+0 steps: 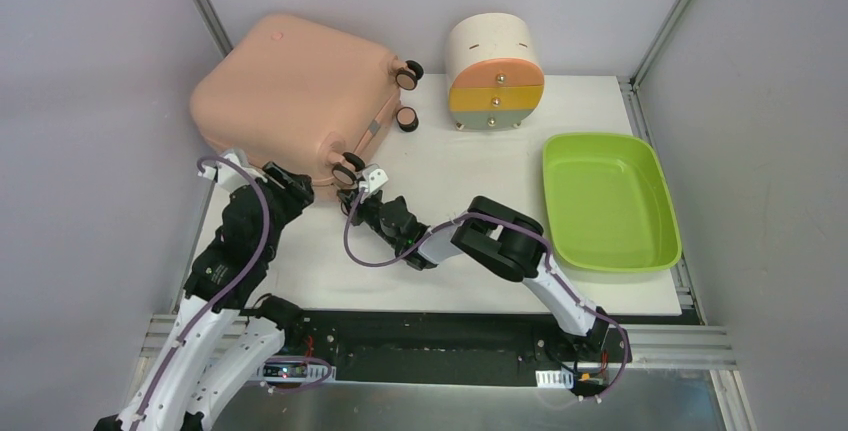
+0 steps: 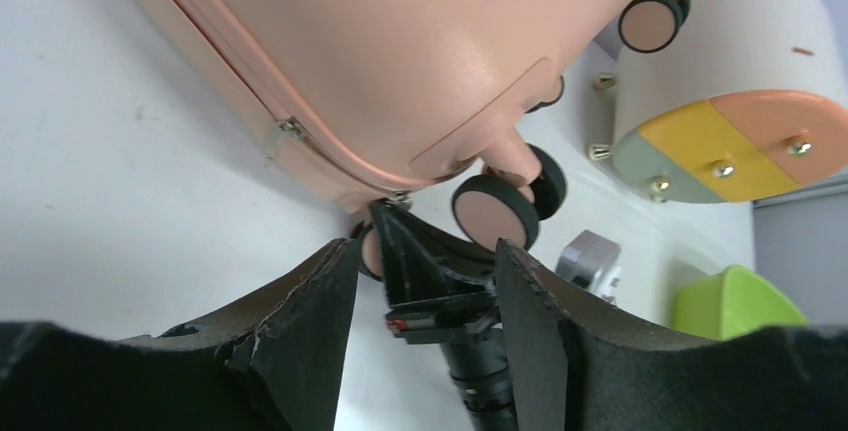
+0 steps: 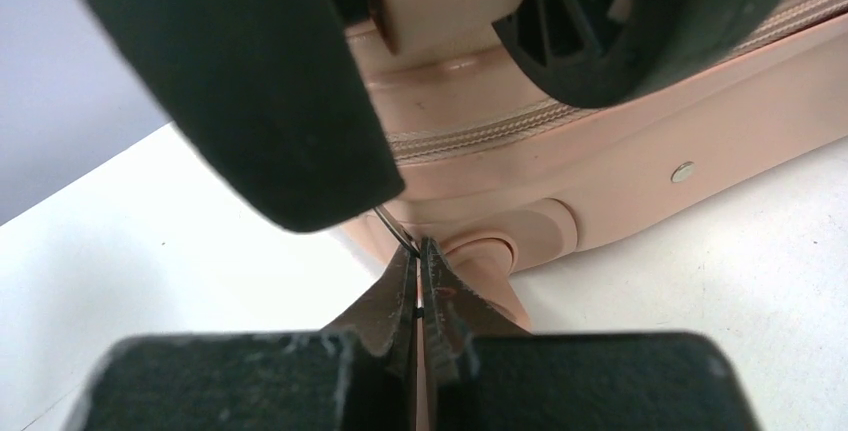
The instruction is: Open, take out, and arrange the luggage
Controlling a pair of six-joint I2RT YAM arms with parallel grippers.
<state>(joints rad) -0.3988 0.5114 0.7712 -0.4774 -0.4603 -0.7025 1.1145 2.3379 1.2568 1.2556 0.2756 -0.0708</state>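
Luggage [image 1: 290, 91] flat, wheels [image 1: 408, 76] rightward

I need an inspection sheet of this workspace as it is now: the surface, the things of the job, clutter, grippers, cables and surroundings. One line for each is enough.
Surface: white table, a few faint specks, no spill seen.
Job's things: luggage lies at the far left, zipped shut, wheels toward the middle.
Clutter: cream drawer unit at the back, drawers shut; lime-green tray on the right, nothing in it.
Grippers: left gripper open, holding nothing, by the luggage's near corner; right gripper shut on a thin metal tab, probably a zipper pull.
Cables: purple cables loop along both arms; no snag seen.
Surroundings: grey walls, metal frame posts.
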